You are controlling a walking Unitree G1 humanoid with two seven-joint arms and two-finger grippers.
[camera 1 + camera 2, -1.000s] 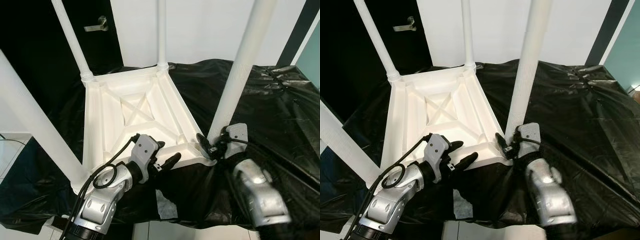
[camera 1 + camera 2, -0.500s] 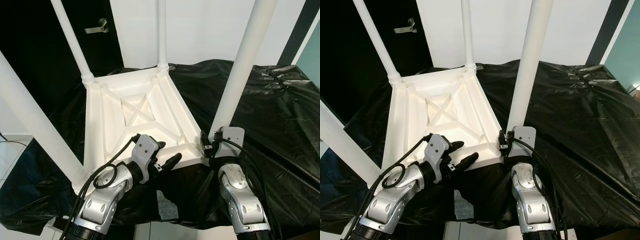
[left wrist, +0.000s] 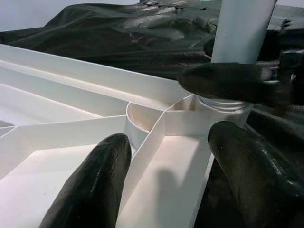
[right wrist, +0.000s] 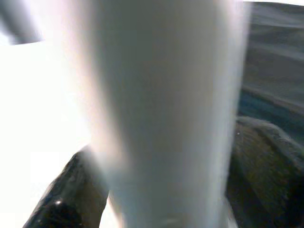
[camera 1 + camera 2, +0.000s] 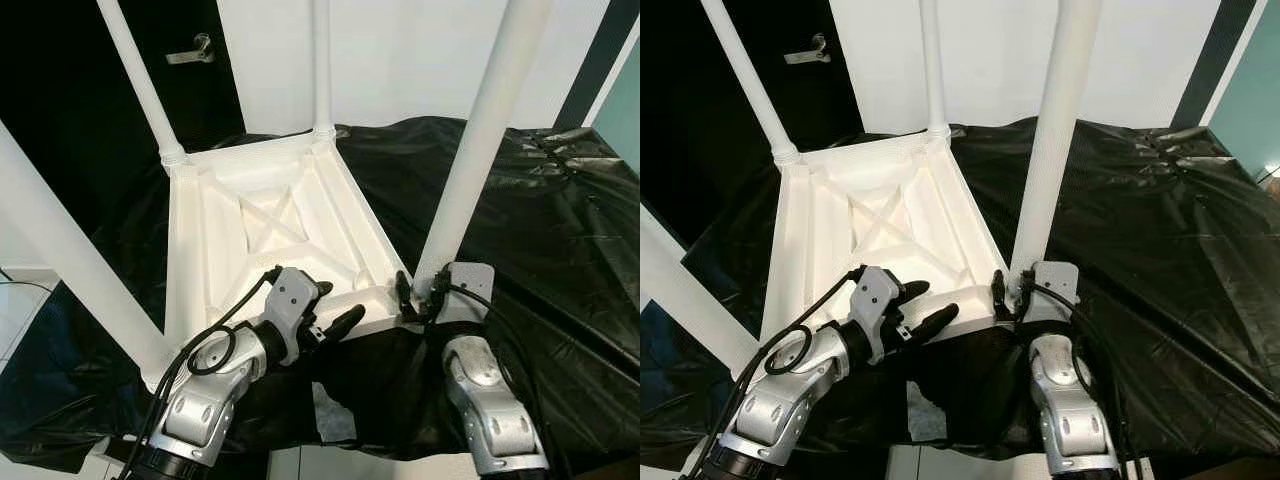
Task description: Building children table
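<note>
My right gripper (image 5: 415,292) pinching the near leg (image 5: 470,160) at its base, my left gripper (image 5: 335,308) spread astride the upturned table's (image 5: 265,225) rim, black sheet (image 5: 560,230) beneath.

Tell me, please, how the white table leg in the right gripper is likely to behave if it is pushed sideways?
The leg looks stiff, a smooth straight tube, so it would probably lever rather than bend. Its glossy round surface may slip between the right gripper's fingers. The upside-down tabletop lies on loose black sheeting, so it might slide along.
</note>
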